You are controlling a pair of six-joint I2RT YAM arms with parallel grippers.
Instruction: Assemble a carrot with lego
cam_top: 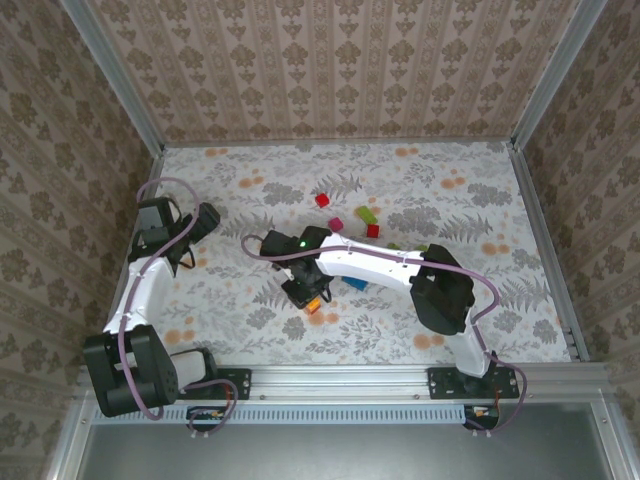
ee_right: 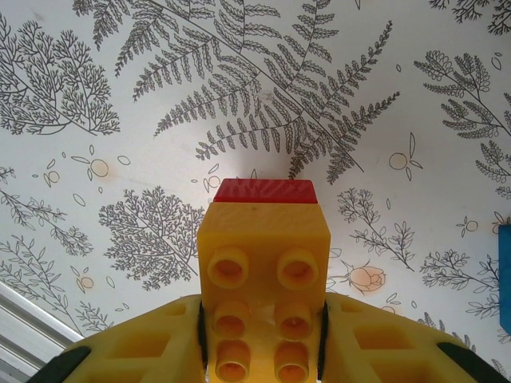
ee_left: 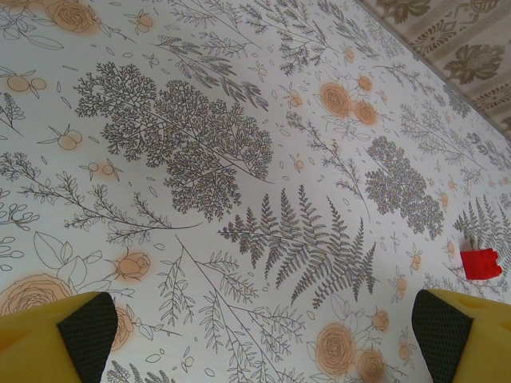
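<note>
The right gripper [ee_right: 262, 339] is seen clamped on an orange studded plastic lego piece [ee_right: 263, 263], with the jaws pressed against the piece's 2 sides. 6 studs are counted facing the wrist camera, and a red plastic brick [ee_right: 265, 191] is fixed at the piece's far end. In the overhead view this stack is found near the middle of the floral-patterned table sheet [cam_top: 230, 330], low over it; whether it touches the sheet cannot be told. A blue brick [cam_top: 355, 284] is seen just beside the right arm. Farther back, 4 loose bricks are spread out: a red cube-like brick [cam_top: 322, 200], a green brick [cam_top: 365, 215], a magenta brick [cam_top: 336, 222] and a second red brick [cam_top: 372, 231]. The left gripper [ee_left: 263, 351] is seen with its jaws wide apart above the printed sheet on the left side, well apart from the stack.
</note>
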